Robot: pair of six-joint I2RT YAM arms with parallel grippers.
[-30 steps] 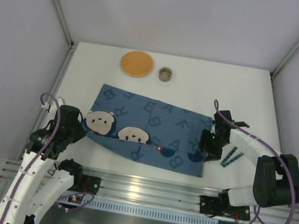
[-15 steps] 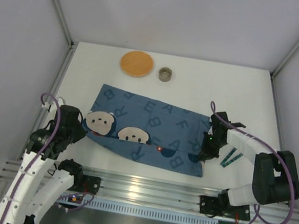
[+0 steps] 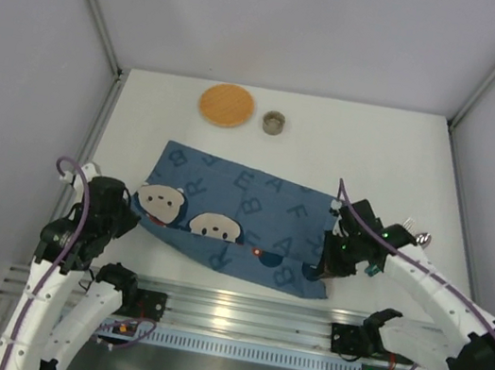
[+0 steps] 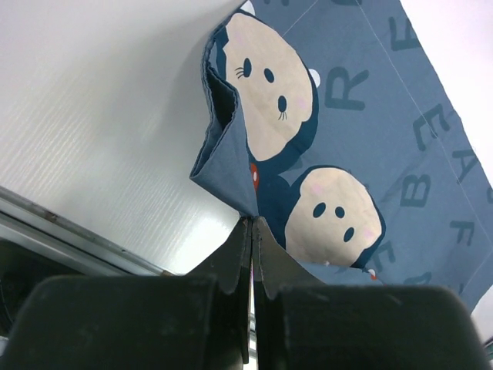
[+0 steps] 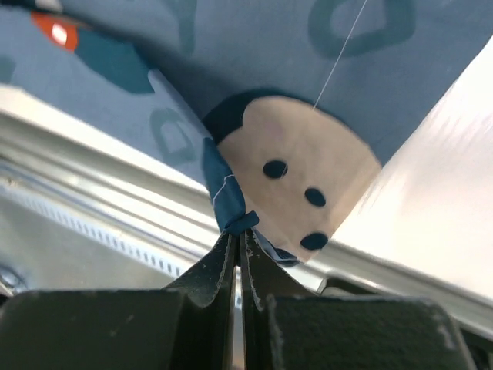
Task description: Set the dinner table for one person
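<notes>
Fig.: overhead + both wrist views, one moment. The dinner table (image 3: pixel 377 160), a plain white matte top, fills the cell floor btw. the side walls, w/ aluminium rails (image 3: pixel 244 311) along its near edge above the arm bases. A dark blue cloth mat (image 3: pixel 253 210) printed w/ letters lies across the table's near-centre area, slightly skewed, its R end nearer the rails than its L end. Two bear faces (image 4: pixel 271 77) sit on the mat's L portion, side by side. L gripper (image 4: pixel 252 225): fingers pressed together, pinching the mat's near-L corner; that corner is folded over and raised off the table surface, per L wrist view. R gripper (image 5: pixel 237 237): fingers likewise together, clamped on the mat's near-R corner, the fabric bunched into a small fold at the tips, a third bear face just beyond them. Both arms thus grip opposite near corners of the same cloth. At the table's far side, well apart from the mat: a round wooden disc (image 3: pixel 226 105) lying flat and, just to its R, a small metal cup (image 3: pixel 275 123), upright, not touching the disc.
</notes>
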